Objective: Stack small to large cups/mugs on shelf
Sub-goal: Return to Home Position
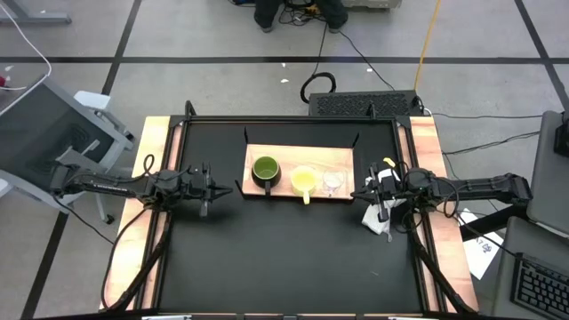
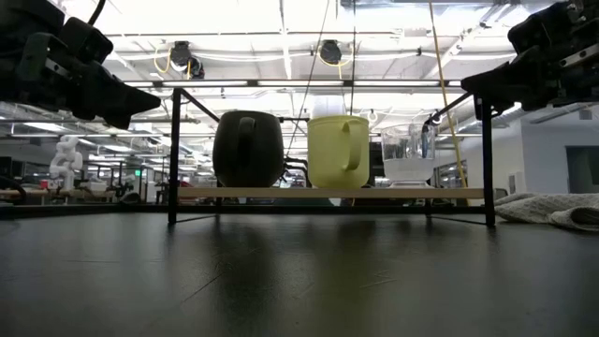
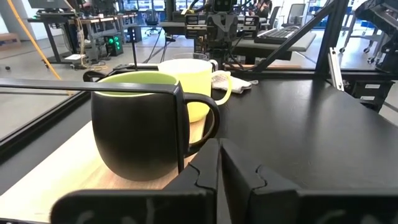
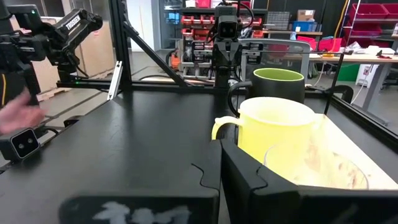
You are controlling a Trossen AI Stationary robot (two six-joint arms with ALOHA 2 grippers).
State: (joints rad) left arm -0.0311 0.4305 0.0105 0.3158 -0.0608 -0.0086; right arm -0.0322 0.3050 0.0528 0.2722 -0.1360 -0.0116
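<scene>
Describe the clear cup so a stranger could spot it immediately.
On the black table, find the wooden shelf. In its row, the clear cup sits at the end beside the yellow mug, farthest from the dark mug; it's smallest and see-through.

Open workshop, grey floor [image 1: 204, 36], bright ceiling [image 2: 234, 23]

Black tape lines [image 1: 267, 60] cross the floor. A yellow cable [image 1: 429, 36] and a looped black cable [image 1: 316, 84] lie beyond the counter [image 1: 293, 258]. Shelves of red bins [image 4: 198, 23] stand at the back of the room, and desks [image 3: 68, 22] and office chairs [image 3: 297, 11] stand farther off.
</scene>
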